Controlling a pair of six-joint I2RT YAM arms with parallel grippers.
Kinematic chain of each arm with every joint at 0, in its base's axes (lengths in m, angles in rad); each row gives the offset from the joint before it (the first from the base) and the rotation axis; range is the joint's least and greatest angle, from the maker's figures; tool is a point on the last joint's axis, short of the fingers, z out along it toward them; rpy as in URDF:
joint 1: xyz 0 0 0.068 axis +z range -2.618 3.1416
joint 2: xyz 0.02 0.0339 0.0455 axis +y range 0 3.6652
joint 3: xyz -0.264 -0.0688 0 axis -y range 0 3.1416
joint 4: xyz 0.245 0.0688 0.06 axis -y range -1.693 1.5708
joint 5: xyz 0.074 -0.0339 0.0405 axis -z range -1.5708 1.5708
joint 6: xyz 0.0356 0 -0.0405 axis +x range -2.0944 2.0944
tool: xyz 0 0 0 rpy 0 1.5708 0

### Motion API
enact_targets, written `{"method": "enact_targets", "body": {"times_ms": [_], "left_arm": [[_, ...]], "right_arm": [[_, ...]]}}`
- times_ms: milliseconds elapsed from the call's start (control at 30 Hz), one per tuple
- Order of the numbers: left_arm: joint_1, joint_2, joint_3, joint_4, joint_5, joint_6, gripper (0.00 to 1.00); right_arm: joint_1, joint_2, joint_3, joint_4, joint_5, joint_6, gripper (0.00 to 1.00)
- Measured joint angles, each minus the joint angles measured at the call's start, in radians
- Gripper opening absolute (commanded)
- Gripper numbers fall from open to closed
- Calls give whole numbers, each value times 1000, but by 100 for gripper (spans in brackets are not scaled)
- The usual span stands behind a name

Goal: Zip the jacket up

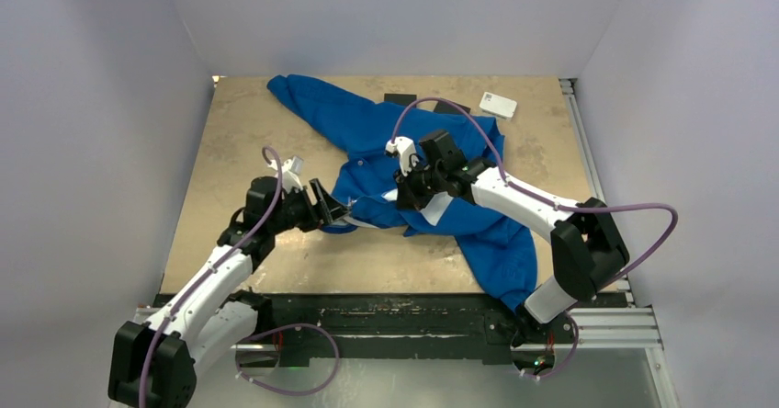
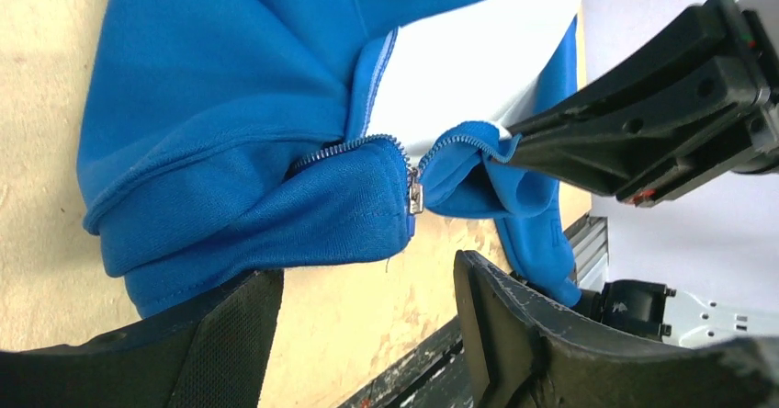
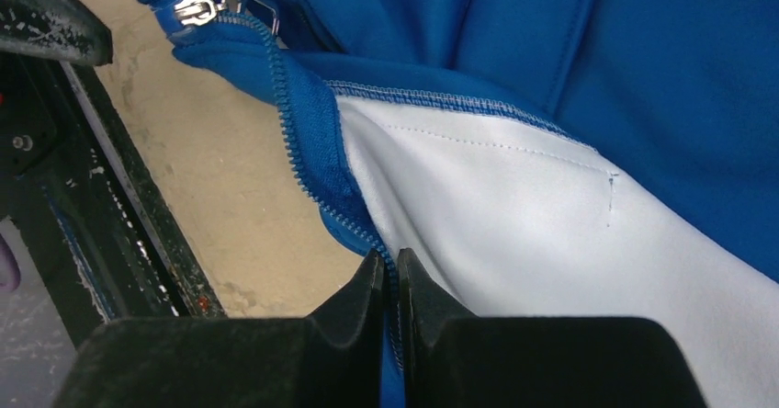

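Tan tabletop (image 1: 239, 132) bears the limp jacket (image 1: 367, 132); right gripper (image 3: 390, 266) pinches its zipper edge (image 3: 308, 141), left gripper (image 2: 367, 275) wide; grasp slider (image 2: 415, 192), seemingly just ahead.

table: tan scuffed flat board (image 1: 239, 132), below the right claw (image 1: 411, 192) | card: small white flat rectangle (image 1: 498, 105), well beyond that claw, to its right | patch: black flat rectangle (image 1: 400, 99), beyond the claw at table's far edge

Blue on tan from where I sit.
The jacket (image 1: 367, 128) is plain royal blue, its lining (image 3: 514, 215) white, its zipper (image 2: 415, 190) silvery. The table (image 1: 239, 151) is mottled tan, the far-right card (image 1: 498, 105) white, my arms (image 1: 514, 197) white-and-black, and the cables (image 1: 625, 208) purple.
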Motion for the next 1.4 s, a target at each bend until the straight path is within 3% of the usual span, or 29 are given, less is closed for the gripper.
{"method": "enact_targets", "body": {"times_ms": [200,467,667,900,1033,1167,1400], "left_arm": [[43,16,-21,109,2,-51,55],[80,38,-21,191,1,-82,16],[85,53,-21,246,5,-87,19],[84,68,-46,249,7,-99,36],[77,88,-49,246,6,-107,38],[76,97,-49,245,-1,-107,33],[93,95,-49,227,-21,-108,8]], "right_arm": [[0,0,0,11,-45,21,11],[-1,-7,0,24,-97,39,13],[-2,-11,0,35,-134,51,13],[-2,-11,-3,52,-165,78,13],[-2,-11,-10,64,-175,92,12],[-2,-13,-19,77,-177,100,12],[-2,-18,-42,89,-202,110,17]]}}
